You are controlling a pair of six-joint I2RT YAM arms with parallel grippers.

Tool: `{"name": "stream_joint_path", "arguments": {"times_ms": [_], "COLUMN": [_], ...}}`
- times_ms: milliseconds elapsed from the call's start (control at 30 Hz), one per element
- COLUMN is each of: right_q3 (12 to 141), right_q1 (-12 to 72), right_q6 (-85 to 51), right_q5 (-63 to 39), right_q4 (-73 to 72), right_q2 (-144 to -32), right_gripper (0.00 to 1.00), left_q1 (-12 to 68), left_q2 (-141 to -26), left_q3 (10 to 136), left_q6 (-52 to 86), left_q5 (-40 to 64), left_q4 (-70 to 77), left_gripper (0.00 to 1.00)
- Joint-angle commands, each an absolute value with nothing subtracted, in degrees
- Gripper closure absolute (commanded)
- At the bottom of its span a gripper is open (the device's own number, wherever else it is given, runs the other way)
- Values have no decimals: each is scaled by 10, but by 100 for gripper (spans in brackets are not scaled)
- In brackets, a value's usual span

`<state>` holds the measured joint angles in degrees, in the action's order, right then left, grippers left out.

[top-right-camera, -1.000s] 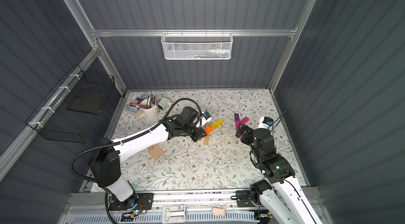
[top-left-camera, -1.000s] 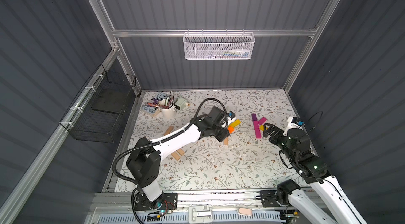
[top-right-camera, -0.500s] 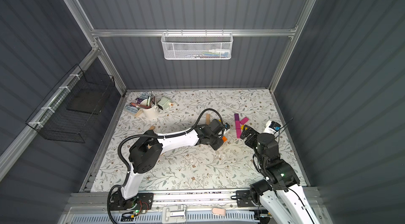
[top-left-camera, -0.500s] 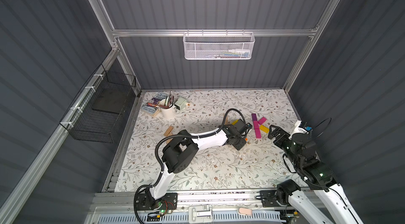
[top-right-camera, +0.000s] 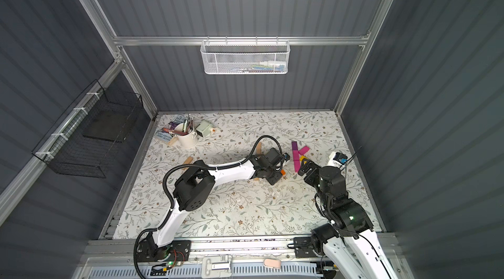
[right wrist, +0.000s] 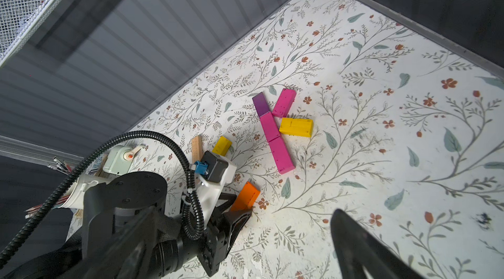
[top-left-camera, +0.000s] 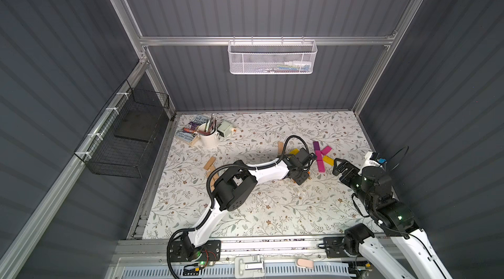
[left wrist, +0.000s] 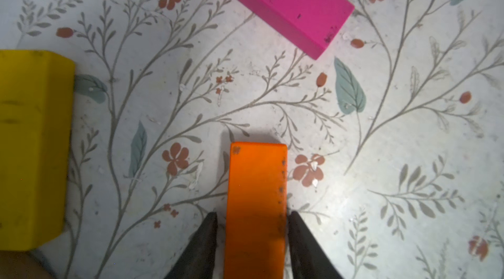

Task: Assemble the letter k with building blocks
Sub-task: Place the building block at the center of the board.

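The left tool (left wrist: 252, 213) is a little spread around the orange block (left wrist: 256, 182), lying on the worktop (left wrist: 395, 141) near the pink blocks (left wrist: 289, 10). The right tool (top-left-camera: 337, 167) is spread wide.

Stem: purple block (top-left-camera: 316, 146) above two pink blocks (top-left-camera: 320, 162), end to end, flat, right of centre in both top views.
Arms: slanted pink block (top-left-camera: 326, 150) and yellow block (top-left-camera: 328, 160), meeting stem's right side.
Orange block (top-right-camera: 283, 172): flat, just left of stem's lower end, apart.
Spare yellow block (top-left-camera: 294, 151), tan plank (top-left-camera: 280, 147): left of stem.
Other tan planks (top-left-camera: 210, 162): left-centre.
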<state>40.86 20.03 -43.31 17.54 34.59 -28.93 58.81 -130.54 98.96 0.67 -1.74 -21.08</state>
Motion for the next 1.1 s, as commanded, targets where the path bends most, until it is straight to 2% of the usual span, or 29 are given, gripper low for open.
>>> {"name": "stream_joint_path", "arguments": {"times_ms": [0,267,367,567,800,933,1067], "right_q3": [409,432,454,500,508,528,554], "right_q1": [200,199,200,203,223,248,276], "right_q6": [-437,-440,-440,-464,-517,-521,-537], "right_q5": [169,124,83,56,78,97,125], "right_q4": [353,361,368,412,408,404,404], "right_q2": [-291,-340,-391,-523,-636,-714,-781], "right_gripper": [1,2,10,15,19,20,29], "left_q1": [588,577,555,485,415,407,407], "left_q2": [-1300,-1149,-1071,-904,-738,-677,-641], "left_q3": [1001,894,837,704,613,573,533], "left_q6": [-4,4,5,-15,-122,-233,-311], "left_q5": [-13,11,28,81,149,163,185], "left_q4": [-221,-141,-124,-131,-229,-301,-315], "left_gripper": [55,52,51,38,26,22,18]}}
